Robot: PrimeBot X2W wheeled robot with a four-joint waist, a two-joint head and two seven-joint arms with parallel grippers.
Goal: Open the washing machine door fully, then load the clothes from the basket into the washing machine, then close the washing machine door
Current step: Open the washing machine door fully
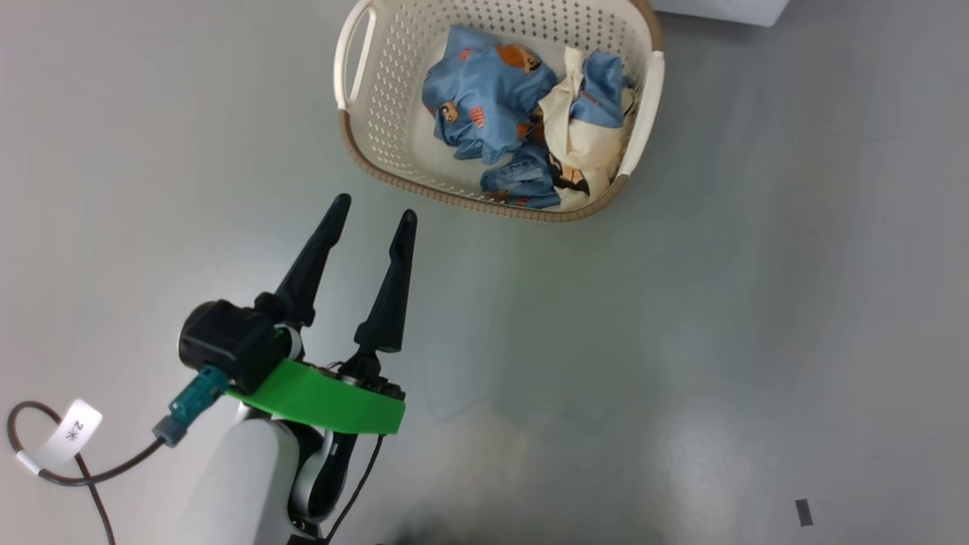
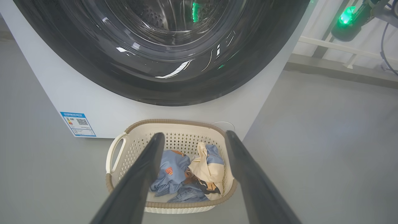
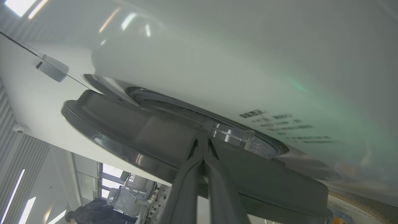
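The cream basket stands on the grey floor with the blue printed and cream clothes bundled inside. My left gripper hovers open and empty just short of the basket's near rim. In the left wrist view its fingers frame the basket and clothes, which sit before the white washing machine and its glossy black door. In the right wrist view my right gripper is shut, its tips against the door's dark rim beside a clear plastic part, under the machine's white front.
Open grey floor lies right of and in front of the basket. A blue label sits low on the machine's front. A white box corner shows behind the basket. A tagged cable loops beside my left arm. A person is far behind.
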